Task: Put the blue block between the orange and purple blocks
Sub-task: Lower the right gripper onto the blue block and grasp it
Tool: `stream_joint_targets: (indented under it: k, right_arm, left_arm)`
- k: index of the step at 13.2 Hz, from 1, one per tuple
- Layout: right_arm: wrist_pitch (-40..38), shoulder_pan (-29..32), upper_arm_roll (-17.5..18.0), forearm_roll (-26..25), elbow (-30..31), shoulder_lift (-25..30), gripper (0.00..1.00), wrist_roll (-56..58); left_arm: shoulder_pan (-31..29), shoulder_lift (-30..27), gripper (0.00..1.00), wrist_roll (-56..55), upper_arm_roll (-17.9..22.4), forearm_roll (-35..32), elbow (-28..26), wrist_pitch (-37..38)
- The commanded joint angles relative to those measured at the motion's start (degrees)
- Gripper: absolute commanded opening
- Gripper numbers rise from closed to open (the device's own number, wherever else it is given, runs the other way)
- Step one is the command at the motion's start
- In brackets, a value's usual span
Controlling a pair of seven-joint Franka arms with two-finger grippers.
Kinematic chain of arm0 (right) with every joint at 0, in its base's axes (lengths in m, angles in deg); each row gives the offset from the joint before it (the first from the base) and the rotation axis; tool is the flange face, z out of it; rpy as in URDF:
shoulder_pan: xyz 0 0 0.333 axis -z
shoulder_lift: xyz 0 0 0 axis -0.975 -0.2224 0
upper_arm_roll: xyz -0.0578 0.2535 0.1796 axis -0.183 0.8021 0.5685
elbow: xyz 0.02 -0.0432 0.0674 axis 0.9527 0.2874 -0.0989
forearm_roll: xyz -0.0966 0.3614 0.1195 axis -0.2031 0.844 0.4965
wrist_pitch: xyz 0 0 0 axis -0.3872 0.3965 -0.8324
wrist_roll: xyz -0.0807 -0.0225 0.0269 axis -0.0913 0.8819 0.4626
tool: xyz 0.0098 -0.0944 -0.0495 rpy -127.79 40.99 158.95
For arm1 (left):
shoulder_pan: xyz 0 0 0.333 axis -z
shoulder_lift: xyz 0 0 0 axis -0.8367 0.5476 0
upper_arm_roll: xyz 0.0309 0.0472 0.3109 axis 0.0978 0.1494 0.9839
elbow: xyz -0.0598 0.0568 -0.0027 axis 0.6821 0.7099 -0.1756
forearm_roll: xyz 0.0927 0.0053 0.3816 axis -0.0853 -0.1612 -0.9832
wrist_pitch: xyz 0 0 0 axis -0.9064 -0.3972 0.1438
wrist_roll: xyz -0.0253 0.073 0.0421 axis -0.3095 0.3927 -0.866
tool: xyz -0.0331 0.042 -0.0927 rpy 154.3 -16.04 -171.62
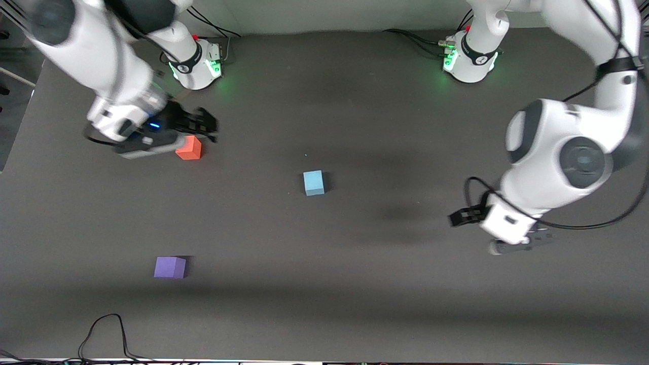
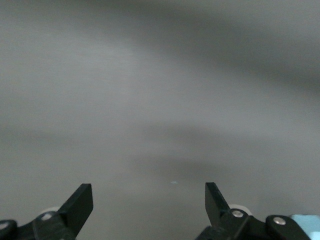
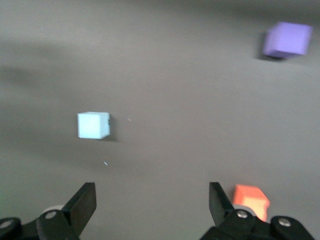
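Both hands spread: right hand (image 1: pixel 205 126) above orange block (image 1: pixel 189 148), left hand (image 1: pixel 464 217) above bare table (image 1: pixel 355 284).

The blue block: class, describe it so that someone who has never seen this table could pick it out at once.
Start with the dark grey table and go to its middle, between the two arms. There the blue block lies alone, touched by nothing. It is nearer to the front camera than the orange block and farther than the purple block, and it is the only pale sky-blue one.
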Motion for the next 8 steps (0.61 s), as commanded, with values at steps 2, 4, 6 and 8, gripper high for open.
stream_joint_targets:
  k: [2, 4, 6, 8]
  right_arm:
    - [7.17, -0.30, 5.93, 2.49, -6.78, -12.13, 1.00, -4.07]
    - [12.61, -0.47, 11.11, -0.48, -6.78, -16.53, 1.00, -9.71]
    - [16.83, -0.65, 14.46, -5.93, -6.61, -20.92, 1.00, -14.19]
    - [22.72, -0.74, 17.54, -11.81, -4.86, -25.06, 1.00, -20.25]
  left_arm:
    - [-6.00, -10.48, 1.00, 8.73, -0.56, 0.59, -8.75, 0.78]
    - [-9.17, -14.61, 1.00, 13.64, -0.48, 0.59, -9.11, 5.68]
    - [-11.99, -18.13, 1.00, 15.69, -0.47, 0.59, -9.02, 8.42]
    - [-12.61, -20.25, 1.00, 16.39, -0.47, 0.50, -9.20, 10.45]
